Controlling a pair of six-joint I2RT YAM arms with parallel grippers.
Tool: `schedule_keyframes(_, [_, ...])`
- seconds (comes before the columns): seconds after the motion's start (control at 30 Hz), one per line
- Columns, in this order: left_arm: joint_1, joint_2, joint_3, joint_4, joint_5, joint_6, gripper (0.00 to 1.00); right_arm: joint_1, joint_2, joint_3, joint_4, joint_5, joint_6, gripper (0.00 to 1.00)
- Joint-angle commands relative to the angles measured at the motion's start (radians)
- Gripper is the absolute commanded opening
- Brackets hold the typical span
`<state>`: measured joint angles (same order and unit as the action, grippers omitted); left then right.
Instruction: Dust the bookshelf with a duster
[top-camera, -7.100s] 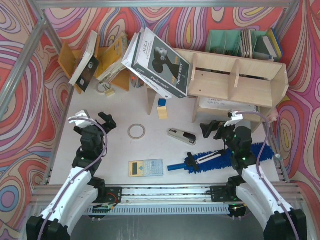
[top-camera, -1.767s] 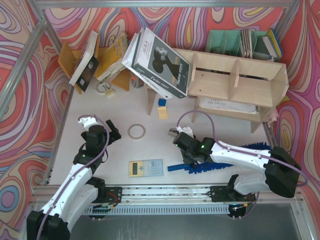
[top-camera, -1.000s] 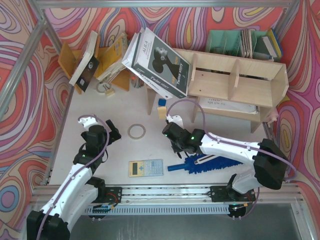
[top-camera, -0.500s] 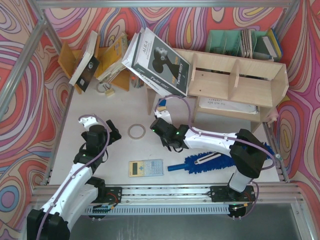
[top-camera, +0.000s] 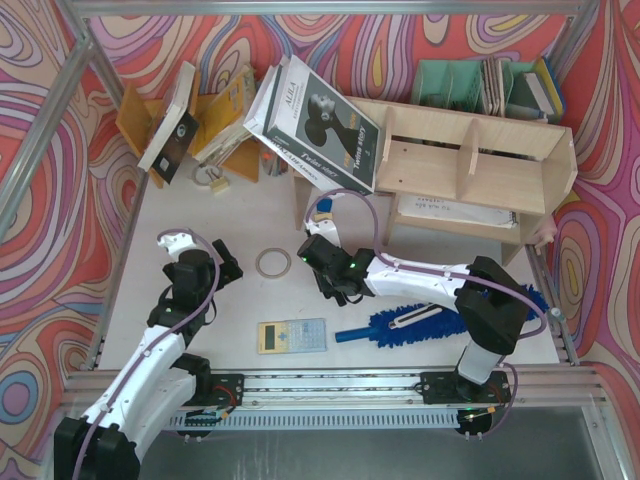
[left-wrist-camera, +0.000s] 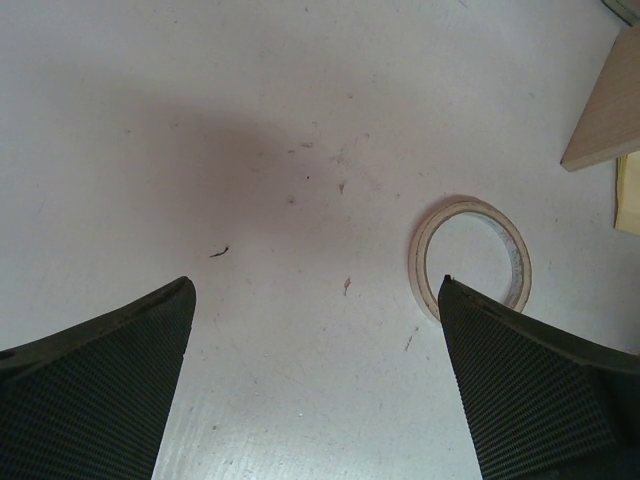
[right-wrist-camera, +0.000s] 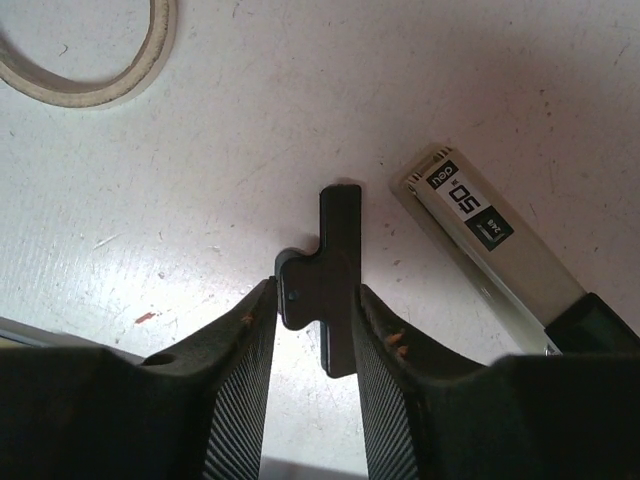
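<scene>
— Fingers first: the right fingers?
— Slightly apart, a small black piece between them; gripped or not cannot be told. The arm stretches far left, low over the desk.
— The left fingers?
— Spread wide above the desk by the tape ring. The duster lies near the front edge, under the right arm's elbow, apart from the bookshelf.
</scene>
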<state>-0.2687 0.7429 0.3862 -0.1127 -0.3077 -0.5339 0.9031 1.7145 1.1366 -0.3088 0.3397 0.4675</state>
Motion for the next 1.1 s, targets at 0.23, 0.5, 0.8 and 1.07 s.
schedule_keyframes(0.23, [-0.003, 0.006, -0.003, 0.016, -0.01, 0.002, 0.98, 0.006, -0.169, -0.033, -0.173, 0.113, 0.224, 0.45])
schedule_keyframes(0.5, [-0.003, 0.009, -0.003, 0.017, -0.011, 0.0, 0.99, 0.007, -0.359, -0.133, -0.481, 0.26, 0.606, 0.43])
schedule_keyframes(0.8, [-0.003, 0.01, -0.001, 0.014, -0.014, -0.003, 0.98, 0.006, -0.364, -0.176, -0.762, 0.328, 1.028, 0.47])
schedule_keyframes(1.07, [-0.003, 0.003, -0.004, 0.014, -0.016, -0.005, 0.99, -0.006, -0.328, -0.197, -0.868, 0.303, 1.162, 0.49])
